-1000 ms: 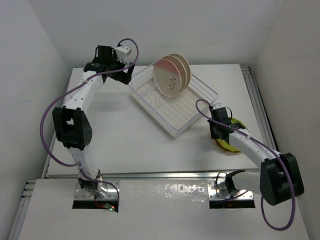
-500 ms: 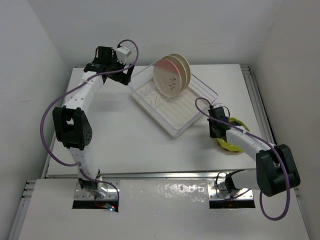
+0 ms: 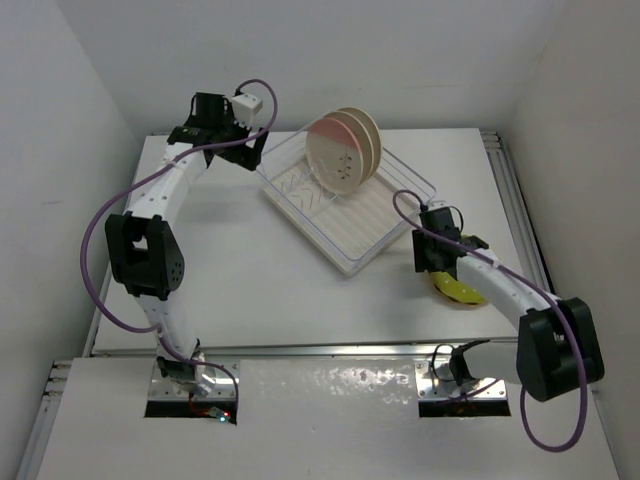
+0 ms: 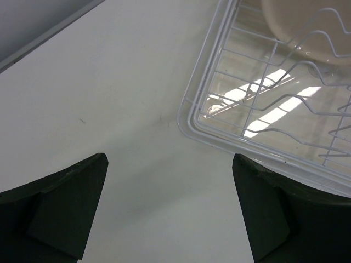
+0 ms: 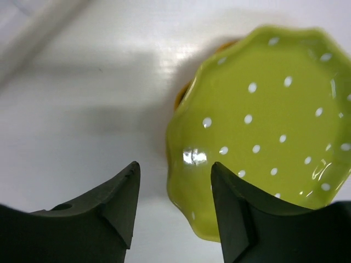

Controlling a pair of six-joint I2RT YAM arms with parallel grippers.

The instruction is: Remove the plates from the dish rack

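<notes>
The dish rack [image 3: 346, 262] sits at the back middle of the table. A pale pink plate [image 3: 335, 160] stands upright in it, with a beige plate [image 3: 366, 130] just behind. My left gripper [image 3: 257, 150] hovers open over bare table by the rack's left corner [image 4: 203, 118], holding nothing. A yellow-green dotted plate [image 5: 263, 126] lies flat on the table to the right of the rack, on top of an orange plate whose edge [image 5: 179, 97] peeks out. My right gripper [image 5: 174, 175] is open above that plate's left rim, jaws apart on either side of it.
Metal rails run along the table's right edge [image 3: 512, 190] and the near edge [image 3: 300, 350]. White walls close in at the back and both sides. Purple cables loop off both arms.
The right gripper has gone from shut to open, letting go of the yellow-green plate, and its wrist has shifted slightly. The left arm has not moved.
</notes>
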